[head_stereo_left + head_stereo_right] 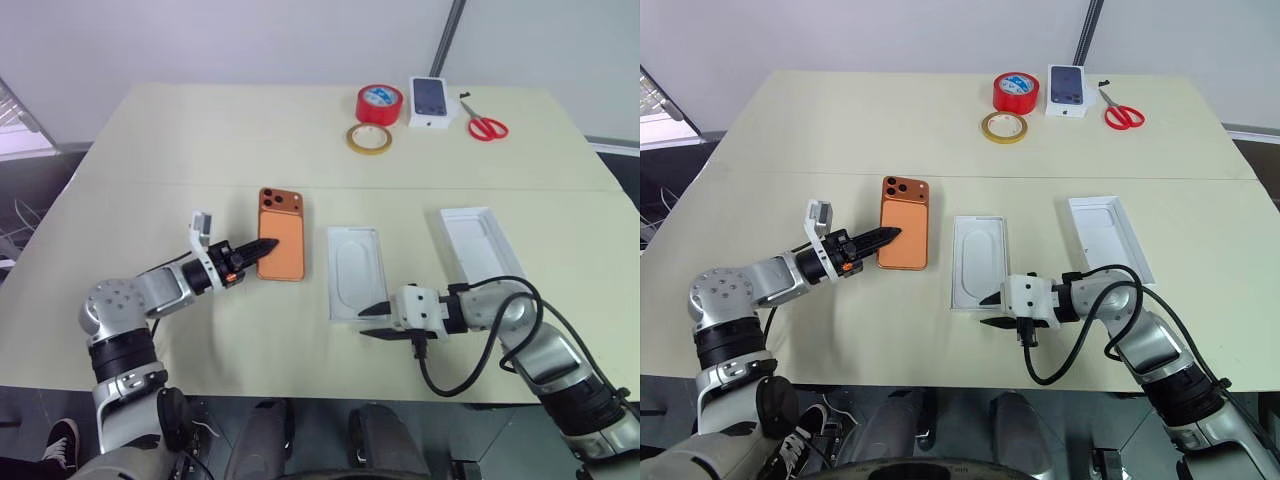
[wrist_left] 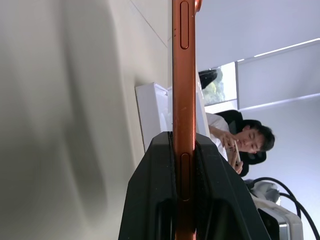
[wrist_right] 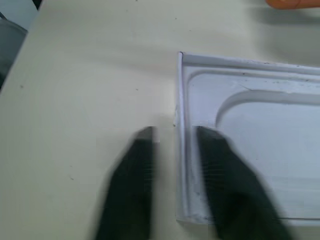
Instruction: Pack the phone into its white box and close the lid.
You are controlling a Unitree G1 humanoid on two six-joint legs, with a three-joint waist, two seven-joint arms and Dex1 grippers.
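Observation:
The orange phone (image 1: 285, 258) is held level above the table, left of centre, camera bump at its far end. My left gripper (image 1: 268, 243) reaches in from the left and is shut on the phone's left edge; in the left wrist view the black fingers (image 2: 150, 200) clamp the phone (image 2: 184, 100) edge-on. The white box (image 1: 332, 280) lies just right of the phone, a white panel with an oval recess inside it. My right gripper (image 1: 364, 323) is at the box's near end, fingertips apart astride its thin rim (image 3: 180, 100). The all-white lid (image 1: 478, 242) lies further right.
At the table's far side sit a red tape roll (image 1: 380, 103), a yellow tape ring (image 1: 369, 139), a small white carton printed with a dark phone (image 1: 431, 101) and red scissors (image 1: 487, 127). A seated person (image 2: 245, 145) shows beyond the table.

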